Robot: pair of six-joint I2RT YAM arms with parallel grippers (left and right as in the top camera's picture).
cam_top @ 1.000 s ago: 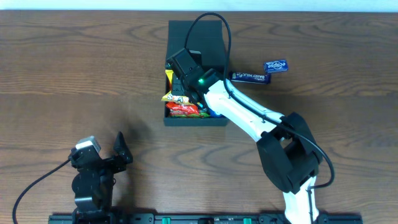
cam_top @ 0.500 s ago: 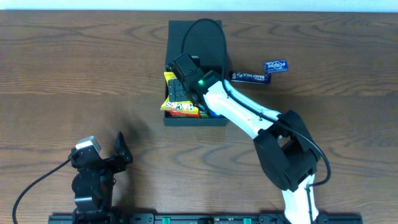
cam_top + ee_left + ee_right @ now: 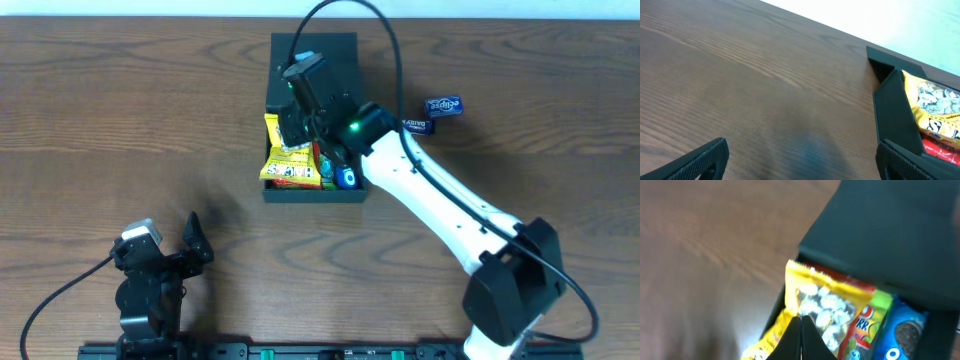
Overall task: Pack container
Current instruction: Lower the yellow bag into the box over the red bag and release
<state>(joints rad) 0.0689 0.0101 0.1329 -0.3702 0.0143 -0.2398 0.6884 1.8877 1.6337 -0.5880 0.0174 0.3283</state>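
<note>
The black container (image 3: 315,195) stands at the table's far middle, its flap lid (image 3: 315,50) open toward the back. Inside lie a yellow snack packet (image 3: 288,160) on the left, a red and green packet and a blue cookie packet (image 3: 347,177). My right gripper (image 3: 293,125) hovers over the box's left rear part; in the right wrist view its fingers (image 3: 801,317) are pressed together above the yellow packet (image 3: 825,300), with nothing between them. My left gripper (image 3: 170,240) is open and empty near the front edge; its view shows the container's wall (image 3: 897,115).
A dark chocolate bar (image 3: 415,125) lies on the table right of the container, partly under my right arm. A small blue packet (image 3: 444,105) lies just beyond it. The right arm's cable arches over the lid.
My right gripper has risen and drawn back toward the lid. The yellow packet now lies spread along the box's left side, over the red packet. The left arm has not moved.
</note>
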